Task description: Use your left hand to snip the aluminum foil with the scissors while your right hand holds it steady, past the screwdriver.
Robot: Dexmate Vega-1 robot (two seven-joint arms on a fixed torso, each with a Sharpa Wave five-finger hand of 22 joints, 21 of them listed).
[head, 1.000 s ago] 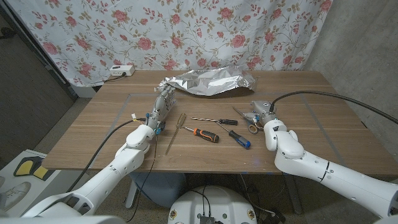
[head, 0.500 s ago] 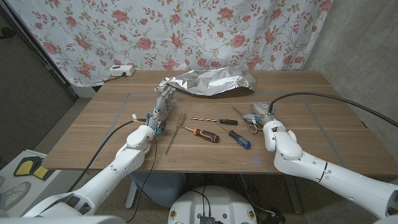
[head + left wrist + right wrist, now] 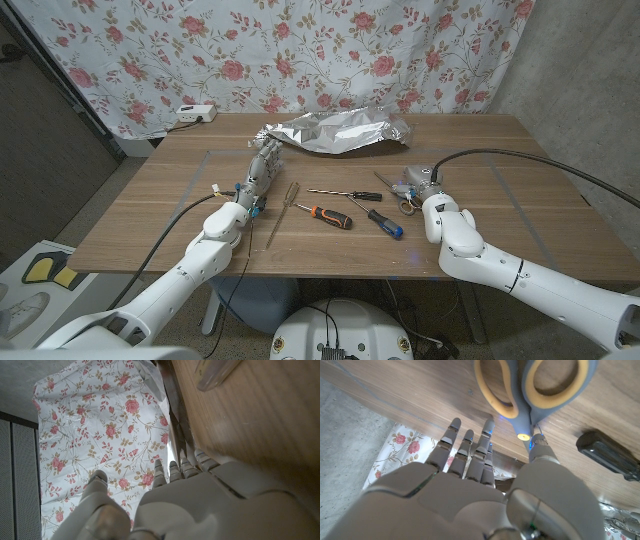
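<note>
Right hand (image 3: 417, 181) has perhaps neared scissors (image 3: 400, 195).

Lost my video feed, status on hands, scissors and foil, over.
Left hand open, at the aluminum foil's near edge. Right hand open beside the scissors, not gripping. Foil uncut. Screwdrivers lie between the hands.

Two glossy white, rounded arm shells end in the pale grey left hand (image 3: 262, 166) and right hand (image 3: 415, 181) (segmented fingers (image 3: 462, 447), silver-tipped); black cables trail along both forearms.
</note>
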